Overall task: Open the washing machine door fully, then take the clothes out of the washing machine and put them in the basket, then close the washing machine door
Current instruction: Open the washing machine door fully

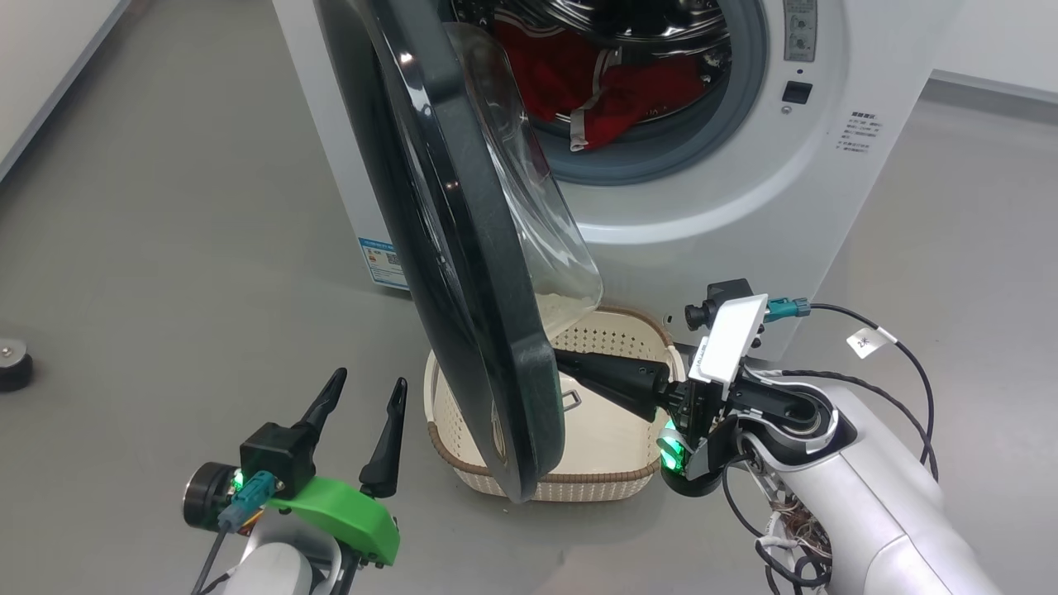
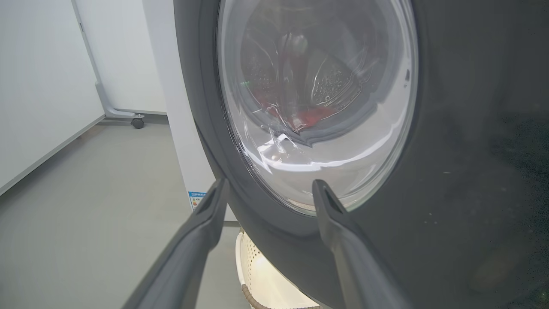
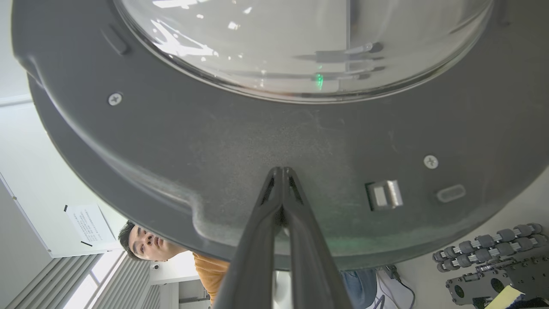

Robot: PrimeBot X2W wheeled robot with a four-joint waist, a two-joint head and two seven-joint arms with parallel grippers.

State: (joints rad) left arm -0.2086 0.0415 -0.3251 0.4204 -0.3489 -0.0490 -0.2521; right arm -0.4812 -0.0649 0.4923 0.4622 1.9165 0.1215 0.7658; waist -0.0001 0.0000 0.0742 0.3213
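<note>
The washing machine door [image 1: 463,273] stands partly open, edge-on to me, its glass bowl [image 1: 529,182] bulging to my right. Red clothes [image 1: 612,83] lie in the drum. The basket [image 1: 579,483] sits on the floor under the door's lower edge. My right gripper [image 1: 555,357] is shut and empty, its tips against the door's inner face [image 3: 257,141]; in the right wrist view the gripper [image 3: 281,169] meets it left of the metal latch [image 3: 384,194]. My left gripper [image 1: 369,382] is open on the door's outer side, and its own view shows the gripper [image 2: 270,184] close before the door's black rim [image 2: 450,171].
A person [image 3: 150,244] shows beyond the door's edge in the right wrist view, with a rack of dark equipment [image 3: 484,253] nearby. A small black round object [image 1: 12,364] sits on the grey floor at far left. A white partition on a caster [image 2: 137,123] stands beside the machine.
</note>
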